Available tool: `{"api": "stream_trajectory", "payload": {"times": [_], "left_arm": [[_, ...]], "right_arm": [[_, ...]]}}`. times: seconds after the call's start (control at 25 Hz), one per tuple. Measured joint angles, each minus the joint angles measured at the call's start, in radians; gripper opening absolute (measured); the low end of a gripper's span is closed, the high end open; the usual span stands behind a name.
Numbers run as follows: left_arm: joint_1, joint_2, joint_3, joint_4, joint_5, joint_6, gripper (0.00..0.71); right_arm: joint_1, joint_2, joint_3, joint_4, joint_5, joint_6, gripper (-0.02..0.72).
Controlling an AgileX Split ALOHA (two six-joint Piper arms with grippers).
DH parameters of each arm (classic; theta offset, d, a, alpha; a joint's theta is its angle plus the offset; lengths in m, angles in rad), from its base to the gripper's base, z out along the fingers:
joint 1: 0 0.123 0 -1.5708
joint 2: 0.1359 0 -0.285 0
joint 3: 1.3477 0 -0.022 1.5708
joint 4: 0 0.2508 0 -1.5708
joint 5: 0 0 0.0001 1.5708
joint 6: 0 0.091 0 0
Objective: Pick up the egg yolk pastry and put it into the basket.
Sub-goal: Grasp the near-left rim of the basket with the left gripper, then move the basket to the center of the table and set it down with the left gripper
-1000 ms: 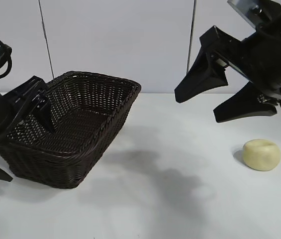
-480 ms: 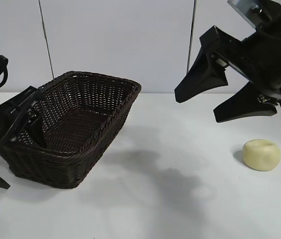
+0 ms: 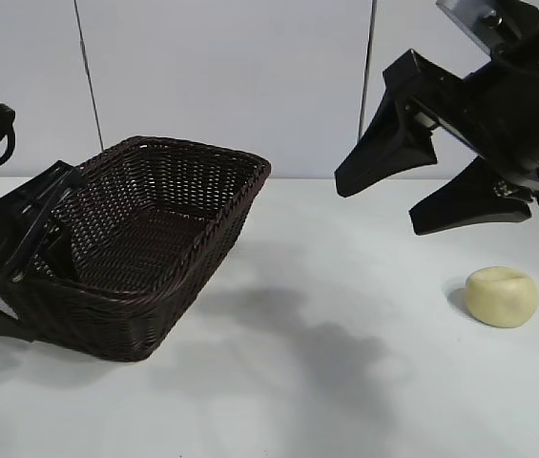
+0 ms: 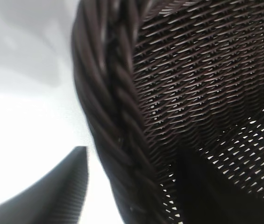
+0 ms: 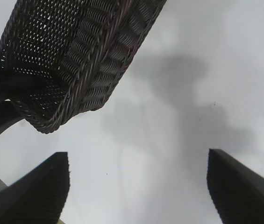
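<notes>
The egg yolk pastry (image 3: 503, 296), a small smooth matte cream bun with a shallow dent on top, sits on the white table (image 3: 345, 382) below and slightly right of the right gripper (image 3: 412, 191), whose 2 black jaws hang spread and empty, making it the nearer arm. The basket (image 3: 202, 277), dark woven wicker with a braided rim, lies well apart at left; the left gripper (image 3: 21, 277) straddles its near wall, apparently clamping it.

White table (image 3: 364, 401) carries two things. The basket (image 3: 145, 239) sits toward its left edge, and the egg yolk pastry (image 3: 503, 296) lies well apart, near the right edge.
</notes>
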Motion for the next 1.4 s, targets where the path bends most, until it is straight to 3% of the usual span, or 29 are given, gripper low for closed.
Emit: {"api": "stream_trajectory", "payload": {"times": [0.16, 0.28, 0.44, 0.68, 0.84, 1.16, 1.4], "left_arm": [[0.0, 0.0, 0.0, -0.003, -0.009, -0.004, 0.153], [0.0, 0.0, 0.0, -0.008, -0.011, -0.017, 0.099], [0.006, 0.0, -0.011, -0.003, 0.02, -0.008, 0.097], [0.074, 0.006, -0.128, 0.0, 0.19, 0.115, 0.097], [0.124, 0.006, -0.233, -0.041, 0.293, 0.298, 0.097], [0.231, 0.007, -0.347, -0.25, 0.402, 0.774, 0.097], [0.261, 0.012, -0.384, -0.304, 0.48, 1.024, 0.097]], "right_arm": [[0.0, 0.0, 0.0, 0.0, 0.0, 0.0, 0.582], [0.0, 0.0, 0.0, 0.0, 0.0, 0.0, 0.582], [0.0, 0.0, 0.0, 0.0, 0.0, 0.0, 0.582], [0.0, 0.0, 0.0, 0.0, 0.002, 0.0, 0.582], [0.0, 0.0, 0.0, 0.0, 0.002, 0.0, 0.582], [0.0, 0.0, 0.0, -0.013, 0.004, 0.0, 0.582], [0.0, 0.0, 0.0, -0.023, 0.004, 0.0, 0.582]]}}
